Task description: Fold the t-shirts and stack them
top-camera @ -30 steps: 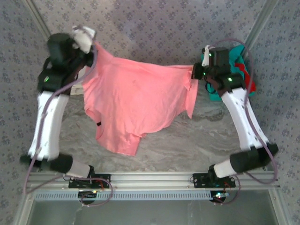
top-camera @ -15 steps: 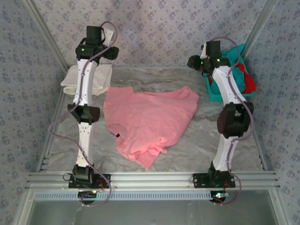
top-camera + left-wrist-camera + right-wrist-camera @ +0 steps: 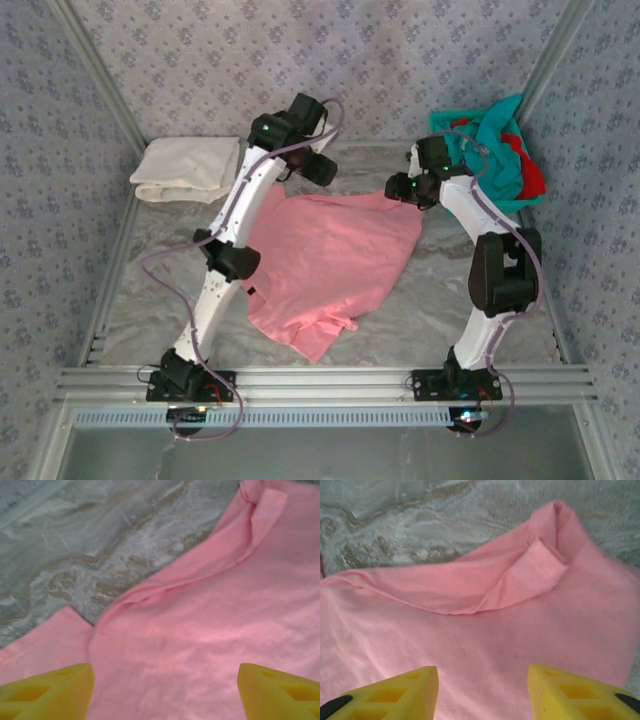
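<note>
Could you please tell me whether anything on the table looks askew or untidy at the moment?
Yes: the salmon pink t-shirt lies skewed and rumpled on the table, its far edge rolled over and one corner flipped back, so it isn't flat.

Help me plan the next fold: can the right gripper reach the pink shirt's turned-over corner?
Probably yes: the right gripper hangs open over the pink shirt, the turned-over corner lies just ahead, nothing between.

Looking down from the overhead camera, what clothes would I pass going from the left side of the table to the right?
Folded cream-white shirt → spread-out salmon pink shirt → heap of teal and red shirts.
</note>
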### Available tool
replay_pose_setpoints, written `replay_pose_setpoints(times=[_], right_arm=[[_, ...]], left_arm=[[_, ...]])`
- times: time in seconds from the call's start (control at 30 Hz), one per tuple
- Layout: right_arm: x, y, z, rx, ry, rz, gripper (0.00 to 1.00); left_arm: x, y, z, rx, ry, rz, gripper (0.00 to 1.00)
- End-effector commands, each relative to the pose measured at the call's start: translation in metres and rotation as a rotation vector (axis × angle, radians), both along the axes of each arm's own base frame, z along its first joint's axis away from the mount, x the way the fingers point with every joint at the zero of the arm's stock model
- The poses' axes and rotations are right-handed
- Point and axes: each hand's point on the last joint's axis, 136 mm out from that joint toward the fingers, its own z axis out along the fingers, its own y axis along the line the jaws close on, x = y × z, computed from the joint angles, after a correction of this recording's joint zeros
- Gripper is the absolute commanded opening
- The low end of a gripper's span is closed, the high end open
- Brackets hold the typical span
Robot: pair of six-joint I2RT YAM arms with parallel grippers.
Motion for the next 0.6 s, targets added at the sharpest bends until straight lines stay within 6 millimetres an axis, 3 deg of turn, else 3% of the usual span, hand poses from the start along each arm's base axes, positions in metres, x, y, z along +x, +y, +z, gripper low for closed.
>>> replay_pose_setpoints(times=[0.0, 0.13, 0.2, 0.27, 0.37, 0.43, 0.57], right_arm=[[0.005, 0.007, 0.004, 0.032, -0.024, 0.033, 0.52], [0.007, 0.008, 0.003, 0.028, -0.033, 0.032, 0.51], [0.011, 0.008, 0.002, 0.023, -0.034, 0.024, 0.51], [0.018, 0.006, 0.0, 0.0, -0.027, 0.012, 0.51], [0.026, 0.002, -0.01, -0.075, 0.016, 0.004, 0.51], [0.037, -0.005, -0.015, -0.13, 0.011, -0.013, 0.52], [0.039, -0.011, -0.038, -0.165, 0.122, -0.03, 0.52]], left_arm=[[-0.028, 0.042, 0.02, -0.097, 0.148, 0.074, 0.78], [-0.063, 0.105, 0.018, -0.158, 0.085, 0.17, 0.85], [-0.075, 0.121, 0.024, -0.259, -0.021, 0.215, 0.92], [-0.084, 0.125, 0.018, -0.338, -0.087, 0.241, 0.9], [-0.092, 0.119, -0.017, -0.439, -0.055, 0.287, 0.87], [-0.097, 0.116, -0.051, -0.452, -0.008, 0.329, 0.85], [-0.1, 0.113, -0.099, -0.481, 0.013, 0.384, 0.84]])
